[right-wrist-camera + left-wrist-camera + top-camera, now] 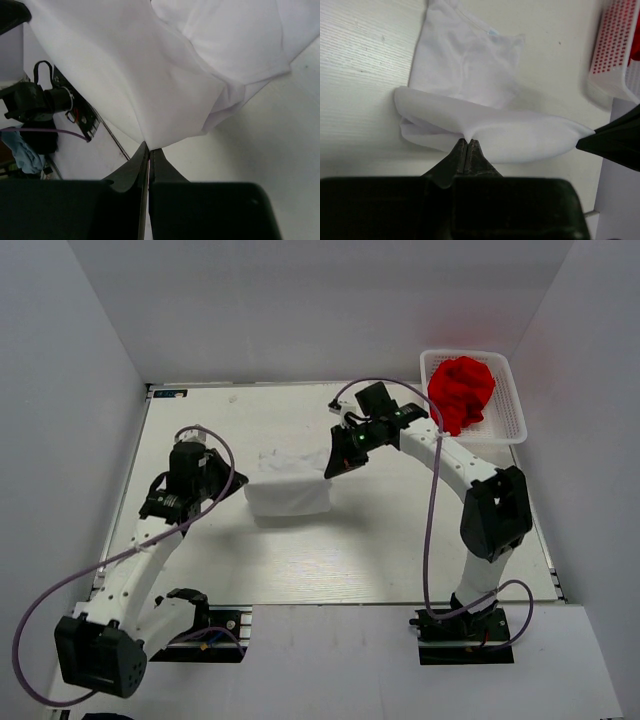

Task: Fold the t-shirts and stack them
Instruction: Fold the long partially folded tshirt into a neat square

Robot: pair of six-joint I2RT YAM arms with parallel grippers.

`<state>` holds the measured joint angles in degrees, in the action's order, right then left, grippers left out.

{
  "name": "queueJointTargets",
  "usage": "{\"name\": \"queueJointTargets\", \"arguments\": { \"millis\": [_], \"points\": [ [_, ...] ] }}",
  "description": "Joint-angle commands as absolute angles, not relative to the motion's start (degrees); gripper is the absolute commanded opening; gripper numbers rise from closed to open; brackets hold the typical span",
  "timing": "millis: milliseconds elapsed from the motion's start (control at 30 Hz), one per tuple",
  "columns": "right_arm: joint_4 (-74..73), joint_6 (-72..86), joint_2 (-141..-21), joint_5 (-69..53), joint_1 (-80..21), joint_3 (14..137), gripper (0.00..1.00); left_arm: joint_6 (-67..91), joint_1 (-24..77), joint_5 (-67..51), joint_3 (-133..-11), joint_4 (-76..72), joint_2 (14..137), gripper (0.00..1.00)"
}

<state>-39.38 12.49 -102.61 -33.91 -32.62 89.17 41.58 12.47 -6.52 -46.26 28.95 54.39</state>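
The white t-shirt [288, 490] lies partly folded in the middle of the table. My left gripper [240, 480] is shut on its left edge; in the left wrist view the jaws [468, 141] pinch a lifted fold of white cloth [495, 132]. My right gripper [330, 468] is shut on its right edge; in the right wrist view the jaws [149, 148] pinch a hanging corner of the white shirt [165, 85]. The fold is stretched between both grippers above the lower part of the shirt. The red t-shirt [462, 390] sits bunched in the basket.
A white plastic lattice basket [507, 420] stands at the back right corner and shows in the left wrist view [612, 55]. The white table [380, 560] has grey walls on three sides.
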Motion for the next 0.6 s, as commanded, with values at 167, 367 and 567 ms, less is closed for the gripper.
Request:
{"name": "queueJointTargets", "arguments": {
  "millis": [167, 367, 567],
  "points": [
    [-39.6, 14.5, -109.7, -41.5, -29.0, 98.8, 0.00, 41.9, 12.0, -1.3, -53.5, 17.9, 68.7, 0.00],
    [-34.7, 17.3, -111.7, -41.7, -26.9, 98.3, 0.00, 39.9, 11.4, -2.1, -57.5, 12.9, 76.8, 0.00],
    [-31.6, 21.4, -118.4, -40.3, -24.5, 104.6, 0.00, 38.8, 10.9, 0.0, -62.9, 11.0, 86.6, 0.00]
  ]
}}
